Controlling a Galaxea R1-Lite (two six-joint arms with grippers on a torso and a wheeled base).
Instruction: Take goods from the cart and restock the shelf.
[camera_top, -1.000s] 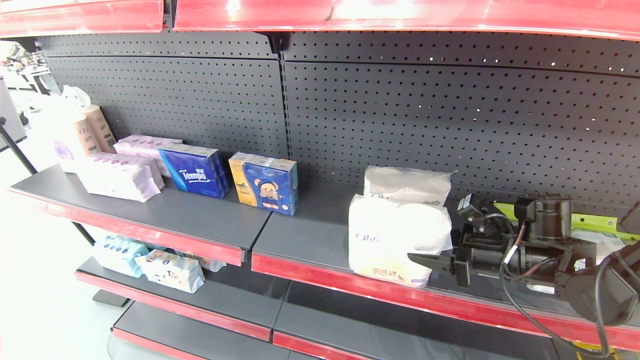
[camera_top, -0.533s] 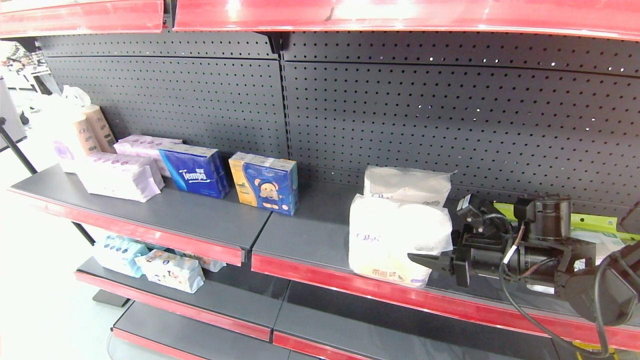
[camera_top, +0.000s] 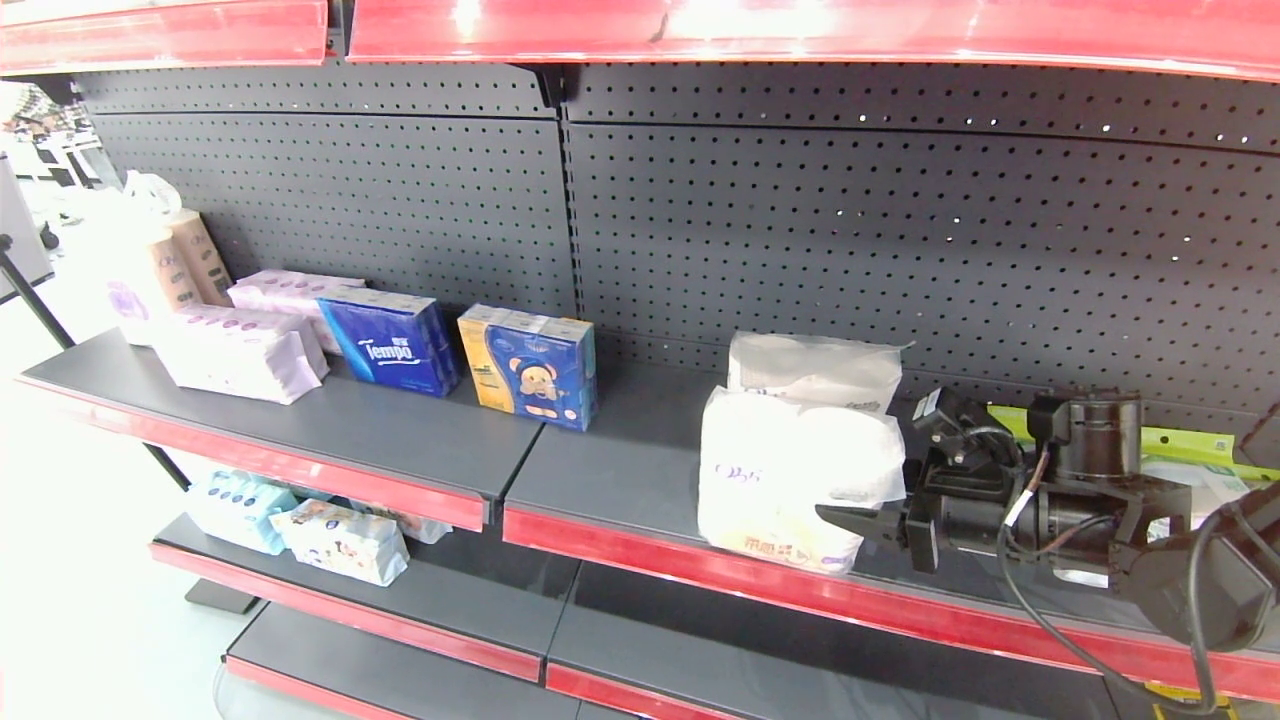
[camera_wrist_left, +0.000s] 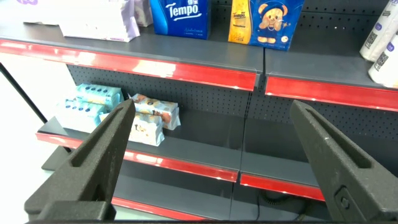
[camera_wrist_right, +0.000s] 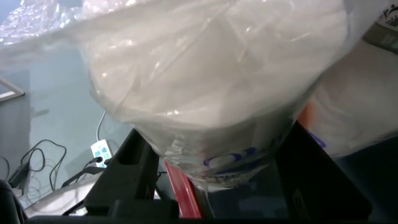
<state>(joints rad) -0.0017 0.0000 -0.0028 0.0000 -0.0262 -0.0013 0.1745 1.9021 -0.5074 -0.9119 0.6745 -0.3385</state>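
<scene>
One white plastic-wrapped tissue pack (camera_top: 790, 470) is pinched between the right end effector's (camera_wrist_right: 217, 174) fingers, at the dark red-edged shelf (camera_top: 620, 470) front. Placing step. Next: release, retract. Left end effector (camera_wrist_left: 212, 109) gapes, empty.

A white power strip (camera_wrist_right: 99, 149) lies on the pale floor (camera_wrist_right: 43, 112), its cord running away from it, with black cables (camera_wrist_right: 28, 163) looping just beside it. A thin black pole (camera_top: 35, 300) slants at the far left.
</scene>
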